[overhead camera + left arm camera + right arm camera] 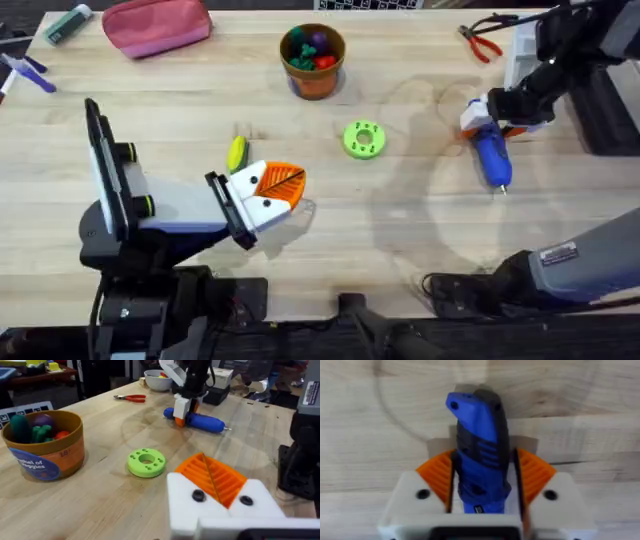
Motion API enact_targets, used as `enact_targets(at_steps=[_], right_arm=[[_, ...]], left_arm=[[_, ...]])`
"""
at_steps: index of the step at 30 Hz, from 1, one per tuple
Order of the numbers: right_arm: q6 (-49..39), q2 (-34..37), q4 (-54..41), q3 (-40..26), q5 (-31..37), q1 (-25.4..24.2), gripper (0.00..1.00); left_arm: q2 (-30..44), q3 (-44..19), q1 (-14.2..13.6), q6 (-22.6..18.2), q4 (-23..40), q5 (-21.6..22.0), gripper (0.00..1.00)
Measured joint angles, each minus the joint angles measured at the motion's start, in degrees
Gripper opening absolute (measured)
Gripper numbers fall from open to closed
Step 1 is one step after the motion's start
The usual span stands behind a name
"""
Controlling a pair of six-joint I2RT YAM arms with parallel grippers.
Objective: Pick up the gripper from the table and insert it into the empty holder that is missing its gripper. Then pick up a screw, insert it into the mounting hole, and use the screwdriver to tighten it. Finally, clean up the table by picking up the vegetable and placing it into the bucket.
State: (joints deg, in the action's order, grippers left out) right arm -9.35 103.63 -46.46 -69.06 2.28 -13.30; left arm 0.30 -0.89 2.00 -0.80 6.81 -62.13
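Closest to the overhead camera, the left arm is lying low across the lower left of the surface (400, 250), with its left claw (272, 190) resting near the middle, white mounts and orange ribbed pads (212, 479) pointing toward the green holed disc (363, 140). In the left wrist view the two orange pads are lying pressed together with nothing between them, and both dark screw dots are showing on the white holder (220, 505). The vegetable (236, 154) is lying on the surface just beside the left claw, on its far side. The bucket (313, 60) is standing farther back near the centre, upright, already holding several coloured toy vegetables. The green holed disc is lying flat between the bucket and the left claw, apart from both. On the right, the right claw (482, 122) is pinching the screwdriver (492, 158) across its body, as the right wrist view confirms: the orange fingers (436, 472) are pressing on both sides of the blue casing (480, 445). The screwdriver is lying along the surface with its metal tip pointing toward the near edge. Red-handled pliers (480, 42) are lying at the far right, well apart from the screwdriver. A pink pouch (157, 26) is lying at the far left.
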Motion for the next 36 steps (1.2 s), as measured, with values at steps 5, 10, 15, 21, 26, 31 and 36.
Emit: enact_targets(at_steps=[5, 10, 15, 21, 26, 31, 36], right_arm=[[-0.34, 0.49, 0.58, 0.0, 0.77, -0.11, 0.073], [-0.12, 0.63, 0.58, -0.15, 0.77, -0.11, 0.025], [-0.12, 0.63, 0.57, -0.15, 0.77, -0.11, 0.025], [-0.09, 0.57, -1.41, -0.6, 0.3, -0.11, 0.025], [1.03, -1.79, -5.47, -2.92, -1.01, 0.18, 0.025], [2.05, -9.45, -6.04, -7.83, -4.34, 1.39, 0.025], [3.96, -16.68, -5.88, -12.47, -8.29, 3.51, 0.025]], left_arm=[[0.0, -0.02, 0.0, 0.0, 0.0, 0.0, 0.006], [0.0, 0.0, 0.0, 0.0, 0.0, 0.0, 0.006], [0.0, 0.0, 0.0, 0.0, 0.0, 0.0, 0.006], [0.0, 0.0, 0.0, 0.0, 0.0, 0.0, 0.006], [0.0, 0.0, 0.0, -0.02, 0.0, 0.0, 0.006], [0.0, 0.0, 0.0, 0.0, 0.0, 0.0, 0.006], [0.0, 0.0, 0.0, 0.0, 0.0, 0.0, 0.006]])
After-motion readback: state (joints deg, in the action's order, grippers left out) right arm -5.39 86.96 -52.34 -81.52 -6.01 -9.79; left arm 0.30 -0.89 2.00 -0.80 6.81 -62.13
